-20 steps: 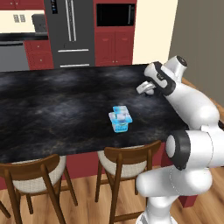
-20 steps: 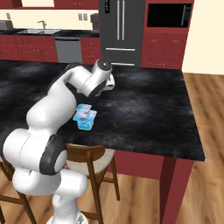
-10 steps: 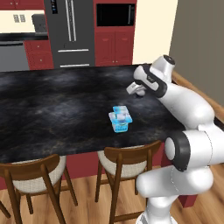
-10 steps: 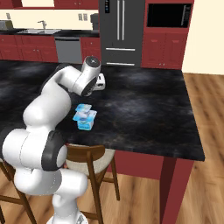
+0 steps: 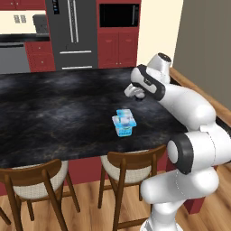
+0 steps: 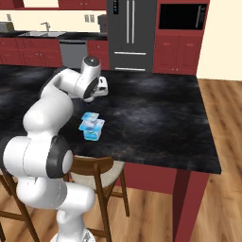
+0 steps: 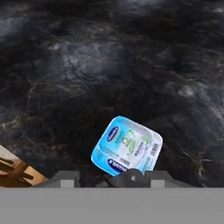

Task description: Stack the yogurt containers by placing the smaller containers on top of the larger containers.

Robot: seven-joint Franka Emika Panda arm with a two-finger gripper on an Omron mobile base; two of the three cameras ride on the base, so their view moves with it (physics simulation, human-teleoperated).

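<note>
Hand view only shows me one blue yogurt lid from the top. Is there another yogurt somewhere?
Observer: Yes. From the side there are two. The small cup looks like it sits on top of the larger tub.
Operator: Is the robot's hand touching them?
Observer: No. The gripper hangs above the counter, apart from the stack, on the side toward the fridge.

yogurt tub [image 7: 127, 146] lid w/ blue logo + barcode, print too blurry to read
</note>
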